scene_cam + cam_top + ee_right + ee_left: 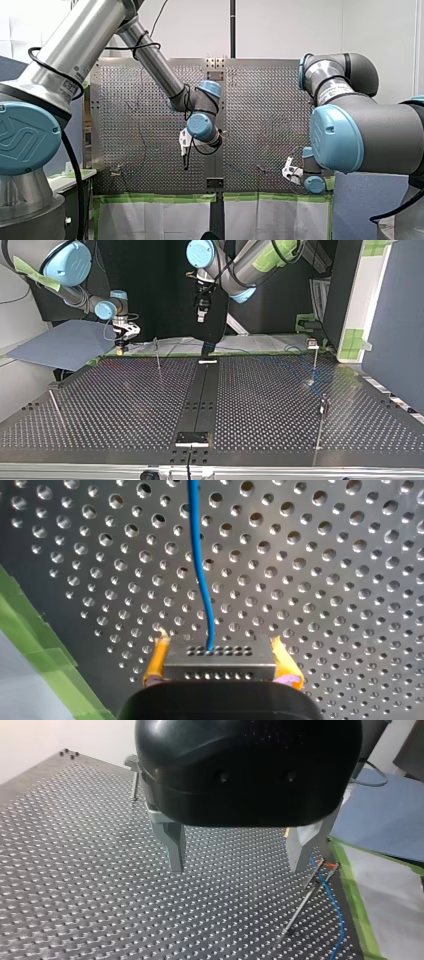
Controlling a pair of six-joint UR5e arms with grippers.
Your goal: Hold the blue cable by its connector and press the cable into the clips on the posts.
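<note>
In the right wrist view my right gripper [219,649] is shut, its yellow pads [156,661] clamping a grey perforated connector [220,666]. The blue cable [199,565] runs from the connector straight ahead over the perforated table. In the top view this gripper [120,343] hangs at the table's far left edge. My left gripper [235,866] is open and empty, high above the plate, and sits near the middle in the front view [185,152]. Beside its finger a thin post [303,896] stands with the blue cable [334,905] trailing past it.
Slim posts stand on the plate in the top view, one at the far left [157,356], one at the far right [315,360], one nearer at the right [322,410]. A black strip [200,390] divides the table. Green tape [352,892] and a blue sheet [65,342] border it.
</note>
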